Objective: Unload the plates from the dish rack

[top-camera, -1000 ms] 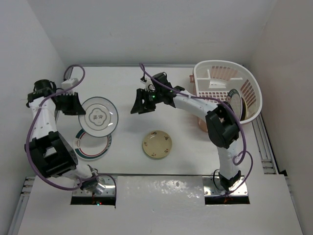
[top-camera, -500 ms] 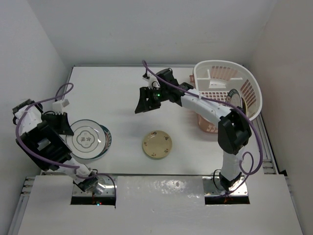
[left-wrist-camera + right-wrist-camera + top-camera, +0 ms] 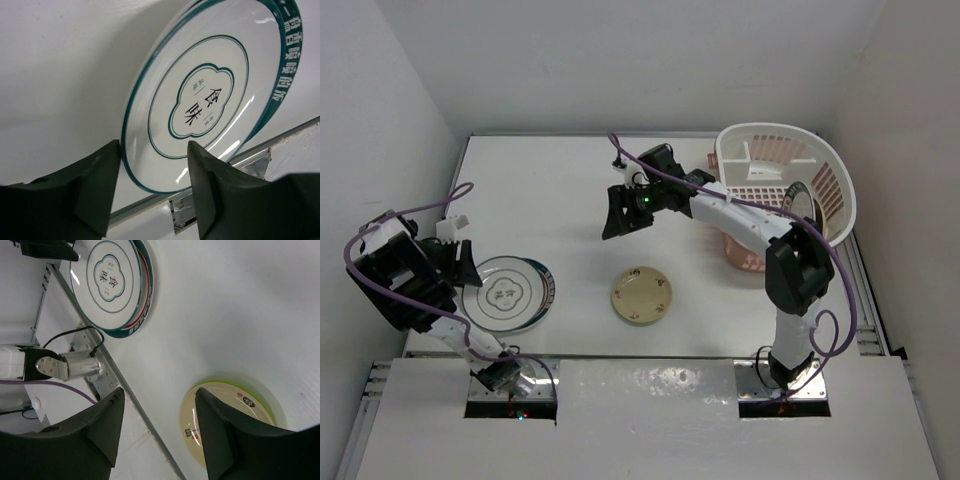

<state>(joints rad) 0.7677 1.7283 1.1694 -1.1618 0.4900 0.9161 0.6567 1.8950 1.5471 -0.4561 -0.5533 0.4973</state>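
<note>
The white plate with a thin dark ring (image 3: 506, 293) (image 3: 200, 100) lies on the teal-lettered plate (image 3: 546, 290) (image 3: 287, 60) at the near left. My left gripper (image 3: 463, 263) (image 3: 154, 145) is open at its left rim, one finger on each side of the edge. The cream-tan plate (image 3: 641, 295) (image 3: 189, 430) rests on the table at the centre front. Open and holding nothing, my right gripper (image 3: 618, 215) (image 3: 160, 390) hovers above the table's middle. In the dish rack (image 3: 760, 140) at the back right, at least two plates stand on edge.
A metal rail (image 3: 865, 290) runs along the table's right edge, and another (image 3: 125, 385) along the front. The left arm's purple cable (image 3: 410, 212) loops over the table's left side. White walls close in the table on three sides.
The left arm has swung toward the front with the ringed plate, laid it on the teal-lettered plate and opened its jaws. The right gripper has drifted slightly right.
</note>
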